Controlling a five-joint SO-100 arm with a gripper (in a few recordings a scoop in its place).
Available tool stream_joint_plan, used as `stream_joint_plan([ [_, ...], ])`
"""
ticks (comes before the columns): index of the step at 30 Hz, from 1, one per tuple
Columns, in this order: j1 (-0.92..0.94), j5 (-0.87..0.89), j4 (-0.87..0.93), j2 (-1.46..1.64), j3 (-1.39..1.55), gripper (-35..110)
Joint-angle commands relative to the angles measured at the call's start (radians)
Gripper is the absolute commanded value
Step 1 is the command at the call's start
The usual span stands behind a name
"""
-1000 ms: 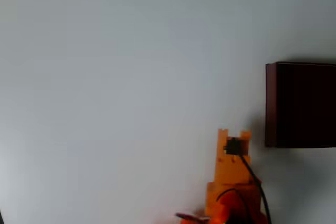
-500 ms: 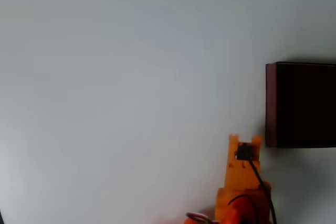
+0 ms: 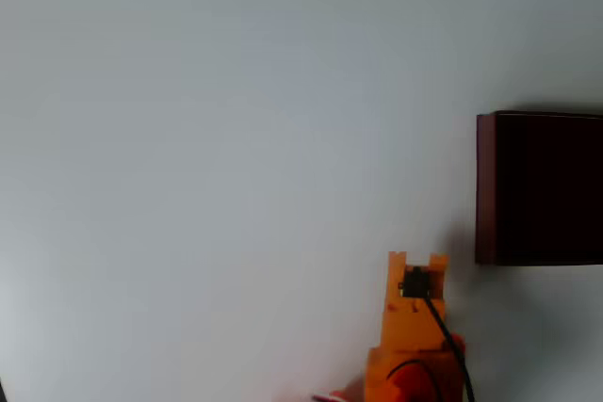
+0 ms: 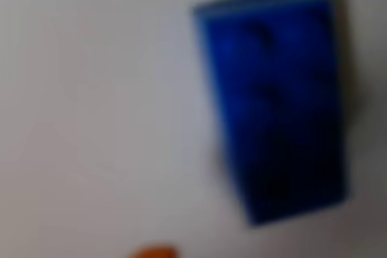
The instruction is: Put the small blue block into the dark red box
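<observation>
Since half a second ago, the orange gripper (image 3: pixel 416 259) slid a little away from the dark red box (image 3: pixel 539 187). Whether it is open, I cannot tell. The small blue block (image 4: pixel 275 110) lies on the table close under the wrist camera, so grabbing comes next, I think.

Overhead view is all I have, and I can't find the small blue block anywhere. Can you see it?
Observer: Yes, the wrist view shows the small blue block close up, blurred, lying on the pale table.
Operator: Is it in the dark red box yet?
Observer: No, pale table surrounds it on every side that shows.
Operator: Are the fingers closed on it?
Observer: Can't tell; only an orange tip shows at the wrist view's bottom edge, apart from the block.
</observation>
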Motion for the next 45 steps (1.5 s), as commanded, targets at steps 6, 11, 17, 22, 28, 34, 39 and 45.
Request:
stream_joint_plan([
  [6, -0.031, 0.025, -0.031, -0.081, -0.032, 21],
  [11, -0.038, 0.026, -0.072, -0.176, -0.069, 21],
  [17, -0.034, 0.017, -0.130, -0.331, -0.140, 21],
  [22, -0.029, 0.014, -0.143, -0.426, -0.181, 20],
  [28, -0.041, 0.006, -0.146, -0.532, -0.221, 19],
  [34, -0.041, -0.032, -0.110, -0.784, -0.368, 8],
  [39, -0.017, -0.037, -0.120, -0.719, -0.334, 0],
  [45, -0.020, -0.046, -0.081, -0.598, -0.336, 0],
])
